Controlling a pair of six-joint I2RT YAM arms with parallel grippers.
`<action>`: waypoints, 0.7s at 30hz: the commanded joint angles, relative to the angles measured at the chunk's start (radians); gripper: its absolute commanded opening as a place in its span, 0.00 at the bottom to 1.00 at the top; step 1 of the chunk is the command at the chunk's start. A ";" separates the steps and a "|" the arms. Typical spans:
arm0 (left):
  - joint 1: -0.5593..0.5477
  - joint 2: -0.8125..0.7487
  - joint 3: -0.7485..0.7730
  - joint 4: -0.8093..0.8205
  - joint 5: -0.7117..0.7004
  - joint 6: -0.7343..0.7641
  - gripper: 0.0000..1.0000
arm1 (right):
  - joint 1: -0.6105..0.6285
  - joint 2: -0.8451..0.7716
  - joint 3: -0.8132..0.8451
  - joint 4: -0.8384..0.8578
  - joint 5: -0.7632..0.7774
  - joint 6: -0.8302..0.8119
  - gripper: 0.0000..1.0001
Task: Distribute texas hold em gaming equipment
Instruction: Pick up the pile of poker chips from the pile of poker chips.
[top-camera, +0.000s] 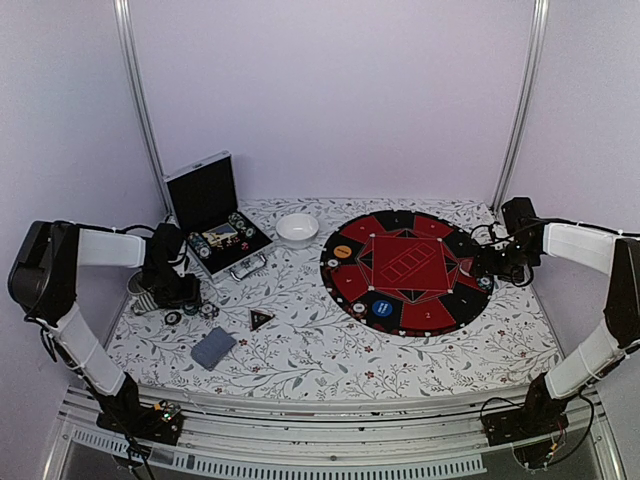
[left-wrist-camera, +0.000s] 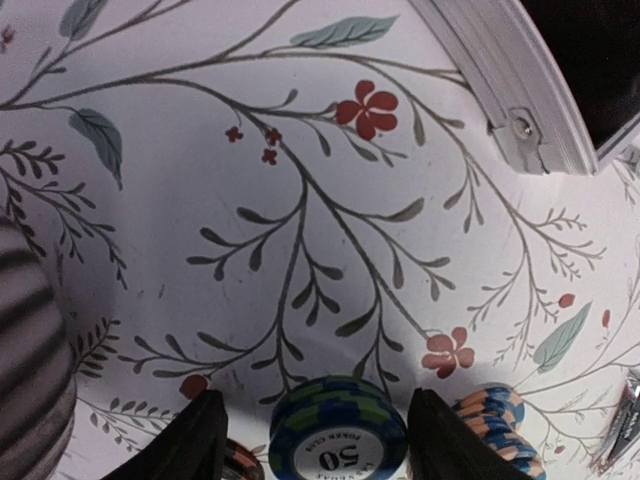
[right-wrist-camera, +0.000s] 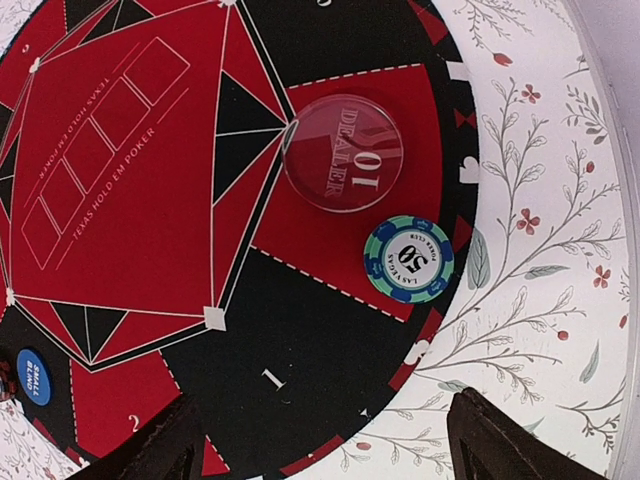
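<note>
— Much done?
— Little: teal 50 chip (right-wrist-camera: 408, 260) and dealer button (right-wrist-camera: 342, 153) on the mat (right-wrist-camera: 300, 350), by the released right end effector (right-wrist-camera: 325, 405).
— Left end effector (left-wrist-camera: 313, 415)?
— Released, straddling a chip stack (left-wrist-camera: 340, 445) on the surface (left-wrist-camera: 250, 150).

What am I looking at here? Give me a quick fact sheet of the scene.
Setting: floral tablecloth with a round poker mat
Left jaws: open, either side of a blue-green 50 chip stack
Right jaws: open, empty, above the mat edge
On mat: clear dealer disc, teal 50 chip, blue small-blind disc
Elsewhere: open case, white bowl, card deck
</note>
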 joint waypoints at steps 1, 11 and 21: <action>-0.021 0.024 -0.022 -0.019 0.012 -0.001 0.65 | 0.005 -0.037 -0.007 0.011 -0.010 -0.011 0.86; -0.029 0.017 -0.043 -0.043 -0.009 0.004 0.67 | 0.005 -0.047 0.005 0.006 -0.022 -0.014 0.87; -0.031 0.034 -0.046 -0.040 0.003 0.017 0.49 | 0.006 -0.049 0.001 0.001 -0.025 -0.018 0.87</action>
